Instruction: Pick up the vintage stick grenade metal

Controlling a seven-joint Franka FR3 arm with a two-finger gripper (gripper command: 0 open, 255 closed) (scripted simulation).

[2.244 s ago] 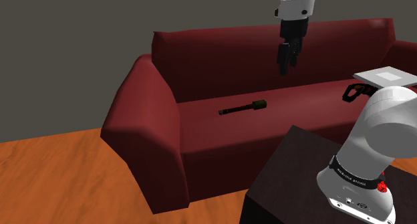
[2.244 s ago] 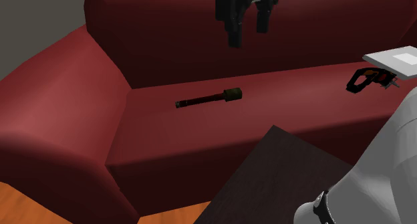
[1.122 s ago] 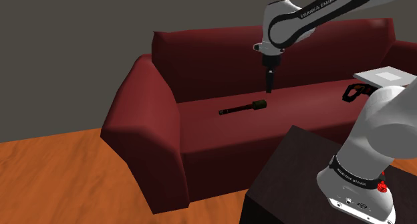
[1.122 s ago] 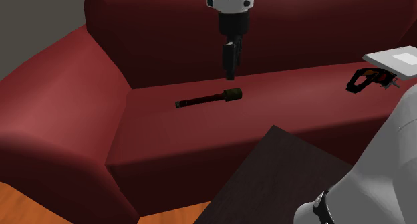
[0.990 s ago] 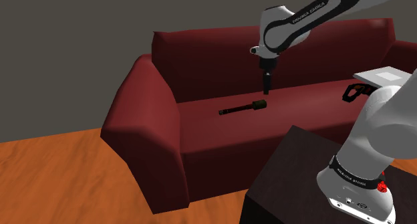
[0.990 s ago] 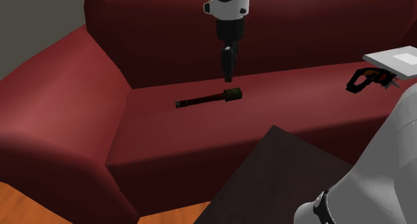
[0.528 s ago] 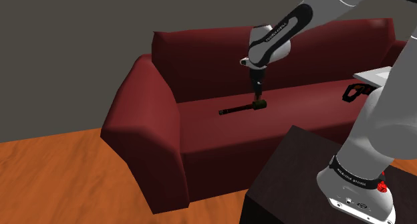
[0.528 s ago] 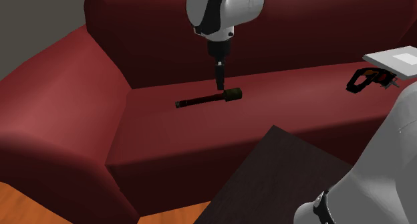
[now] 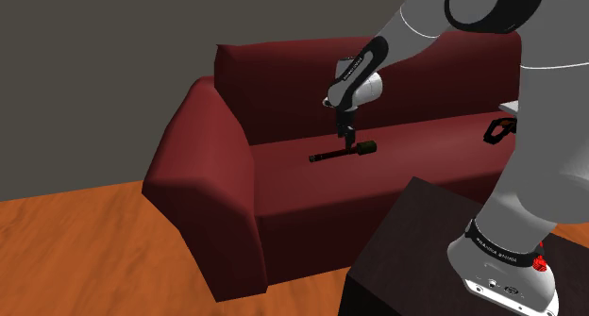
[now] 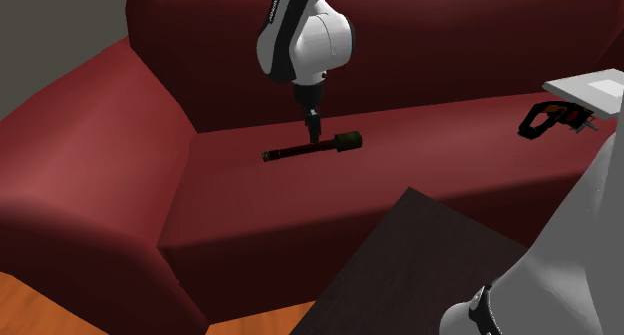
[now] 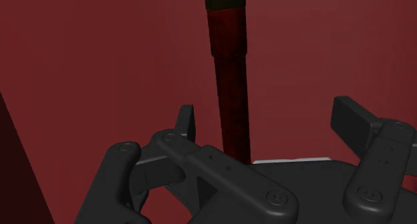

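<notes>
Two risks: the grenade (image 9: 330,156) lies mid-frame on the sofa (image 9: 283,187) seat, its handle between my wide jaws but off-centre, so closing may shove it sideways; lifted by the handle, its head may droop.

The white arm (image 9: 547,173) rises from its base (image 9: 505,257) at the lower right of the shoulder view, runs past the top right corner and slopes down towards the middle of the frame. Its rounded white wrist (image 10: 305,43) sits at the upper middle of the second exterior view, tilted a little, with the black gripper (image 9: 348,138) pointing down below it. In the wrist view the two fingers (image 11: 186,124) stand apart, clasping nothing.
</notes>
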